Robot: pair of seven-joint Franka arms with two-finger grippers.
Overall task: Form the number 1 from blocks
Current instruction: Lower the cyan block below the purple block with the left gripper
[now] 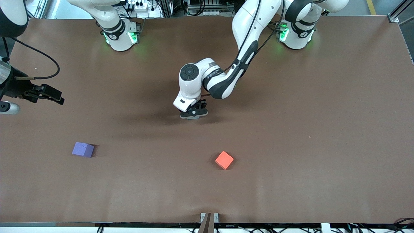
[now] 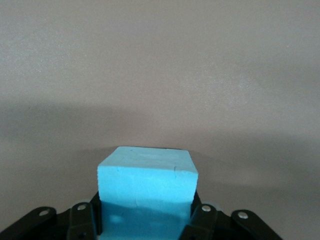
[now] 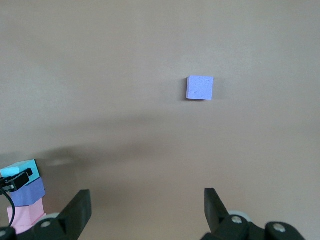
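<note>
Red block (image 1: 224, 160): nearest the camera, untouched.
Left gripper (image 1: 193, 113): clamps your light blue block (image 2: 146, 192) at mid-table; release it next.
Right gripper (image 3: 147, 212): waits, jaws spread.

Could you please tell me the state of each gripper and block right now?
Left gripper: shut on the light blue block, over the table's middle.
Right gripper: open, empty, waiting at the right arm's end.
Purple block: loose, untouched.
Red block: loose, untouched.
Darker purple block: lined up between the light blue block and the pink one.
Pink block: at that line's end.
</note>
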